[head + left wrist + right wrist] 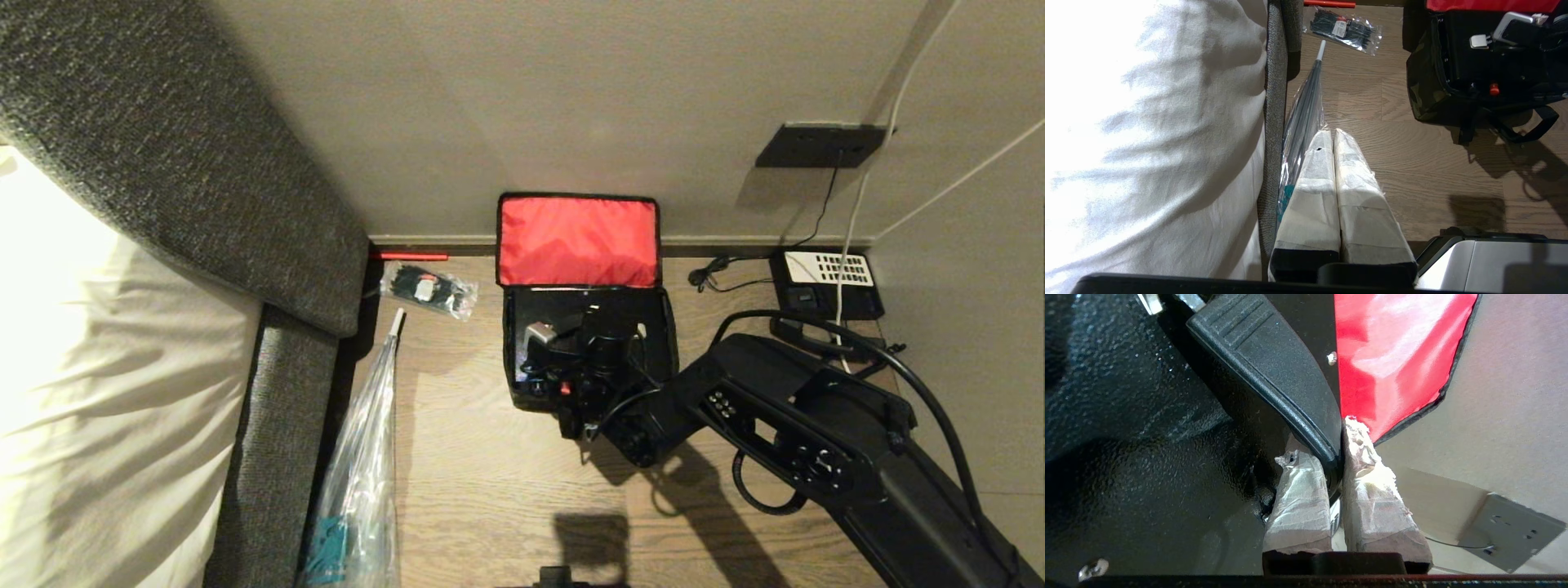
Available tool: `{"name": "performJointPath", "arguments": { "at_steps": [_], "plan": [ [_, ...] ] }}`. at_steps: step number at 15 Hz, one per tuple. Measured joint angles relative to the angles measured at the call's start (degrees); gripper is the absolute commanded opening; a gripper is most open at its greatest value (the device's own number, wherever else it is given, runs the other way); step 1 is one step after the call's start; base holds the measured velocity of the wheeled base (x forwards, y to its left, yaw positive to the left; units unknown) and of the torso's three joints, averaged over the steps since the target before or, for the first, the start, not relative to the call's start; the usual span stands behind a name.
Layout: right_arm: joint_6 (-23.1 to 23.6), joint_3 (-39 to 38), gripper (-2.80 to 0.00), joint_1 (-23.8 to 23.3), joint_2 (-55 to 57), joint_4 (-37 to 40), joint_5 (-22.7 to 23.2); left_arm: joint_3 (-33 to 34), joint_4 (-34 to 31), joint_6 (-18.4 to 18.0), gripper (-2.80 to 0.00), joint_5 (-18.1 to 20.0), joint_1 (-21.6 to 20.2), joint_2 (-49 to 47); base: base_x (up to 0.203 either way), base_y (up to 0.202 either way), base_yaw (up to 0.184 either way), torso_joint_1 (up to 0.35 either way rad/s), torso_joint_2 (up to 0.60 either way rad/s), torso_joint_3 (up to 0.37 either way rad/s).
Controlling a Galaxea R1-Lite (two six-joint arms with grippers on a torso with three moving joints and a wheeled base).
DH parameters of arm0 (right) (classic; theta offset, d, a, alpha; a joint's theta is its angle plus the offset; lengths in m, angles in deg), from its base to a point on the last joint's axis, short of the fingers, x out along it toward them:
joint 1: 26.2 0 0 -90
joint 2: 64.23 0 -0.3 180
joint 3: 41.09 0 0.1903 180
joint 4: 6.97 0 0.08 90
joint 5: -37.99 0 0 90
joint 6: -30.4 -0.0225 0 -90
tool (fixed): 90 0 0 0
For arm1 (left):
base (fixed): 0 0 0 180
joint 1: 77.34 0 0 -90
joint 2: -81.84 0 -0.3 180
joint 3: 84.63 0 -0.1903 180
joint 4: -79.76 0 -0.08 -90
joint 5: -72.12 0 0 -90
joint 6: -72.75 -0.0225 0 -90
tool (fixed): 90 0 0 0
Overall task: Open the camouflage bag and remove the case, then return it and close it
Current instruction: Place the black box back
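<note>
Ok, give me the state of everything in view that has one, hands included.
Camouflage bag: open, red-lined lid flipped back against the wall.
Case: in the bag, handle pinched.
Right hand: shut on the case's handle, over the open bag.
Left hand: shut, empty, parked above the floor beside the bed.
Telephone: on the floor, cord attached.

red bag lining, blk case

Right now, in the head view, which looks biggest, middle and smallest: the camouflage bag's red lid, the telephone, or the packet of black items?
1. The camouflage bag red lid.
2. The telephone.
3. The packet, which looks clearly smaller than the telephone.
</note>
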Motion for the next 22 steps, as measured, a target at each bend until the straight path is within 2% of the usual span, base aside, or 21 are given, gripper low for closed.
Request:
{"name": "performJointPath", "arguments": {
  "at_steps": [5, 6, 10, 13, 17, 18, 22],
  "plan": [
    [0.00, 2.24, -2.80, -0.94, 2.73, 0.04, 0.00, 0.00, -0.01, 0.02, -2.80, 0.01, 0.00, 0.00, 0.000, 0.000, 0.000, 0.000, 0.00, 0.000],
    [-0.02, 2.60, 0.00, -1.11, 3.22, 0.03, 0.02, 0.00, -0.01, 0.00, -2.80, -0.02, 0.00, 0.00, 0.000, 0.000, 0.000, 0.000, 0.00, 0.000],
    [0.32, 2.95, 0.00, -1.57, 3.85, 0.91, 0.05, 0.00, -0.01, 0.02, -2.80, -0.02, 0.00, 0.00, 0.000, 0.000, 0.000, 0.000, 0.00, 0.000],
    [-1.66, 1.17, 0.00, -1.67, 3.28, 1.07, -0.04, 0.00, -0.01, 0.00, -2.80, 0.01, -0.05, 0.00, 0.000, 0.000, 0.000, 0.000, 0.00, 0.000],
    [-3.76, -8.18, 0.00, -1.48, -2.38, 1.07, -0.04, 0.00, -0.01, 0.00, -2.80, 0.01, 0.00, 0.00, 0.000, 0.000, 0.000, 0.000, 0.00, 0.000],
    [-4.05, -11.20, -2.80, -1.34, -4.60, 1.07, -0.04, 0.00, -0.01, 0.02, -2.80, 0.01, 0.00, 0.00, 0.000, 0.000, 0.000, 0.000, 0.00, 0.000],
    [-4.32, -24.57, -2.80, -0.95, -17.03, 2.10, -0.13, 0.00, -0.01, 0.00, -2.80, 0.00, 0.00, 0.00, 0.000, 0.000, 0.000, 0.000, 0.00, 0.000]
  ]
}}
